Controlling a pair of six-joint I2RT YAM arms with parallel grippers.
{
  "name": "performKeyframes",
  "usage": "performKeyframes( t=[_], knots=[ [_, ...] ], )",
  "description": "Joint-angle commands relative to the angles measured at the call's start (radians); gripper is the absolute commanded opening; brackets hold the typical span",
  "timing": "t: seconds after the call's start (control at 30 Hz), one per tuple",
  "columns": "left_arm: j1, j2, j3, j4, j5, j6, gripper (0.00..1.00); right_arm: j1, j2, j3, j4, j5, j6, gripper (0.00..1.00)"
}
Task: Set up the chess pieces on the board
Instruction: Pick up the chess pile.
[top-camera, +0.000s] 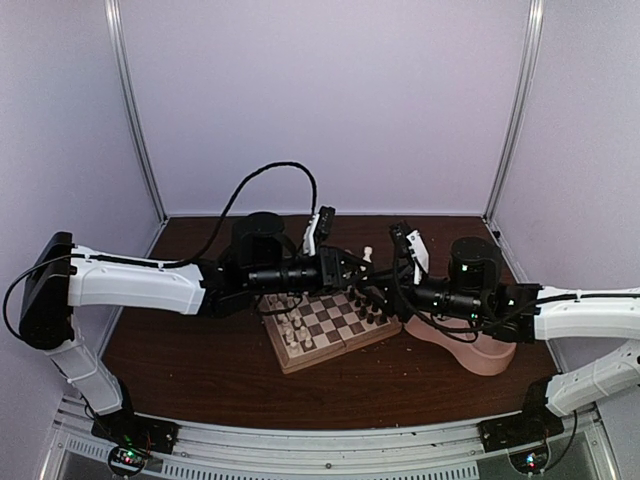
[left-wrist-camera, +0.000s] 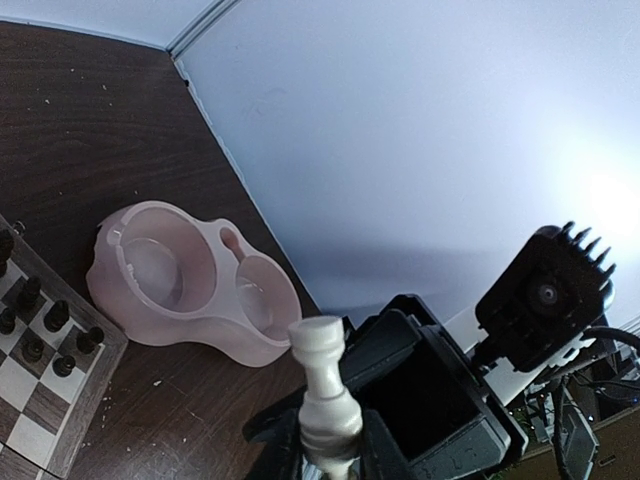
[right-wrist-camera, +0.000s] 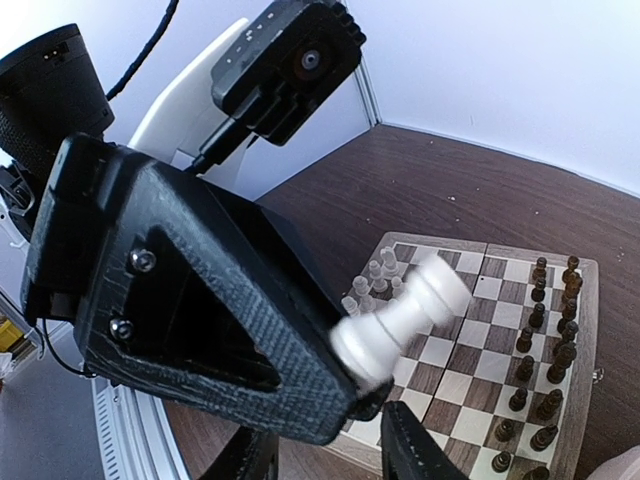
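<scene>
Dark brown wood makes the counter (top-camera: 200, 370), and both arms reach over it from the near edge toward the middle. The left fingers (left-wrist-camera: 375, 455) are clenched on one cream-white piece (left-wrist-camera: 322, 395). It stands upright between them, with its base hidden in the grip and its wider top free. This piece is in the air, over the far side of the board (top-camera: 300, 362).

The right fingers (right-wrist-camera: 412, 448) stand apart with nothing between them. They are just under the held piece, which is blurred in the right wrist view, so I cannot tell if they touch it.

On the board, a few cream-white pieces (top-camera: 300, 325) stand at its left side. The dark pieces (right-wrist-camera: 545, 300) stand in two rows at its right side. A pink double bowl (left-wrist-camera: 190, 290) lies on the counter just beside the right edge of the board. Behind everything rise pale lilac walls (top-camera: 330, 100) with metal posts (top-camera: 140, 120) in the corners.
</scene>
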Motion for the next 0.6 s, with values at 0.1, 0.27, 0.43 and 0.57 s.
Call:
performKeyframes(
  t=[0.1, 0.27, 0.43, 0.57],
  knots=[
    [-0.009, 0.019, -0.005, 0.038, -0.006, 0.012, 0.21, 0.020, 0.005, 0.047, 0.016, -0.006, -0.017, 0.38],
    [-0.012, 0.019, -0.005, 0.038, -0.011, 0.014, 0.21, 0.020, -0.009, 0.045, 0.001, 0.021, -0.022, 0.38],
    [-0.012, 0.014, -0.004, 0.037, -0.011, 0.023, 0.14, 0.020, -0.038, 0.025, -0.022, 0.039, -0.024, 0.39],
    [-0.011, 0.000, -0.002, 0.007, -0.015, 0.049, 0.07, 0.020, -0.092, -0.007, -0.066, 0.061, -0.027, 0.42]
  ],
)
